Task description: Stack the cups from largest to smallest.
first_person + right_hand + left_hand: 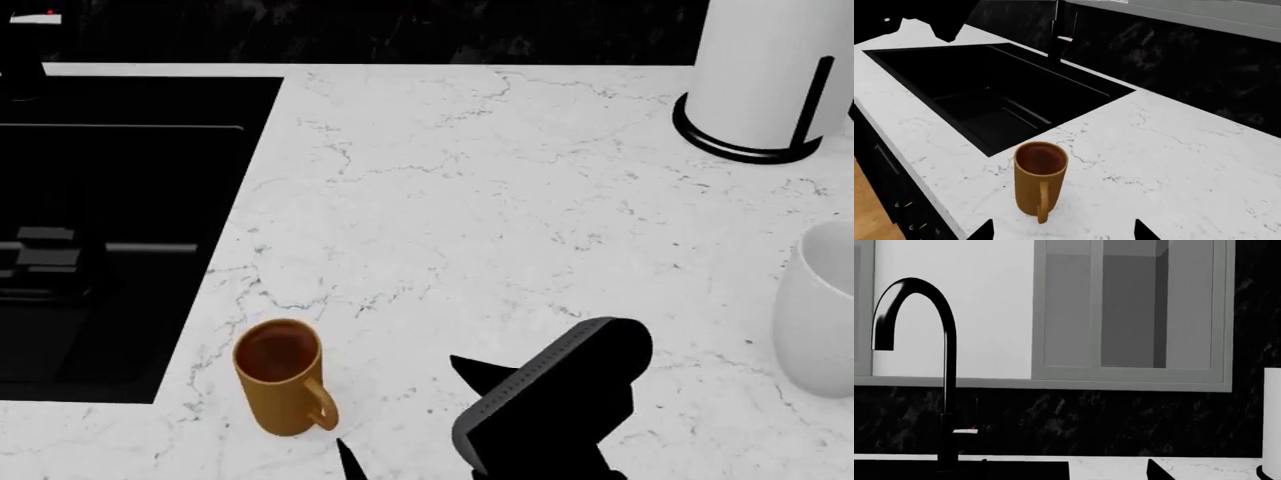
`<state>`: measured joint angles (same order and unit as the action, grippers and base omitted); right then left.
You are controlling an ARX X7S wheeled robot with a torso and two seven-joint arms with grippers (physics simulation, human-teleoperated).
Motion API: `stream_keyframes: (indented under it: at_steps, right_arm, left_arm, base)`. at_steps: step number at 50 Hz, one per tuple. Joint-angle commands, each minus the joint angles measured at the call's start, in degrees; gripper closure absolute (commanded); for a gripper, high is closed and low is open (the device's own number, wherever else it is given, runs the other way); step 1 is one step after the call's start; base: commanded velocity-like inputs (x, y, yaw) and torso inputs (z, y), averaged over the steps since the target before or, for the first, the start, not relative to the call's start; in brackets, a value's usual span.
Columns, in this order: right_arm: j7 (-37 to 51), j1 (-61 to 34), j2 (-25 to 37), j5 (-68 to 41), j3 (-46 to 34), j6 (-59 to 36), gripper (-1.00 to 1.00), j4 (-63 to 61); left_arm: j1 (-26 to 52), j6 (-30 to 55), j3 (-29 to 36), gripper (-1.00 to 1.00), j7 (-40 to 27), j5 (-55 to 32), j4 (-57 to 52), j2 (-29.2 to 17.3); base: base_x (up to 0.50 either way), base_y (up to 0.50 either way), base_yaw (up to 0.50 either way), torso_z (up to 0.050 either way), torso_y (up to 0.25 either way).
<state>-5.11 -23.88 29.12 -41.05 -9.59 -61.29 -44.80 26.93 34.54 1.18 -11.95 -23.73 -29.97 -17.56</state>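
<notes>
kitchen | black sink [997,97] | faucet [934,365] | marble counter [507,210] | window

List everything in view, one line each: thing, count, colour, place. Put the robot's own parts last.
mug: one, mustard-yellow with brown inside, upright near the counter's front edge, right of the sink.
white cup: one, white, at the head view's right edge, partly cut off.
paper-towel roll: one, white on a black-ringed stand, back right.
sink: one, black, sunk into the counter's left part.
faucet: one, black, curved, behind the sink.
counter: one, white marble.
backsplash: black.
window: grey-framed, above the backsplash.
right gripper: black, open, tips either side of the mug's near side.
left gripper: black, over the sink.
</notes>
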Motion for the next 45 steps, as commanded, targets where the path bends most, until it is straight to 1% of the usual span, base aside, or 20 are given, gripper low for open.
stream_keyframes:
  at_steps: [1,7,19,45]
  right_arm:
    - [-2.83,-2.04,-2.47,3.60,-4.58,2.27,-1.00,4.95]
    - [-3.33,-4.32,-3.93,5.79,-7.89,3.31,-1.00,9.26]
    - [-4.18,-8.25,-7.22,7.36,-11.47,3.65,-1.00,17.61]
    - [-8.60,-14.52,-10.53,11.25,-18.38,8.02,-1.00,31.41]
  left_arm:
    - [0.32,-0.15,-0.62,-1.00,0.89,1.82,1.81,1.05]
    - [0.16,-0.31,-1.00,-1.00,0.86,1.40,1.76,0.92]
    - [-0.51,-0.45,-1.70,-1.00,0.61,0.67,1.11,0.56]
    - [-0.75,-0.54,-2.04,-1.00,-0.11,0.08,0.63,-0.15]
  base:
    - [0.00,0.00,0.00,0.000,0.000]
    - [0.00,0.00,0.00,0.000,0.000]
    - [0.00,0.00,0.00,0.000,0.000]
    - [0.00,0.00,0.00,0.000,0.000]
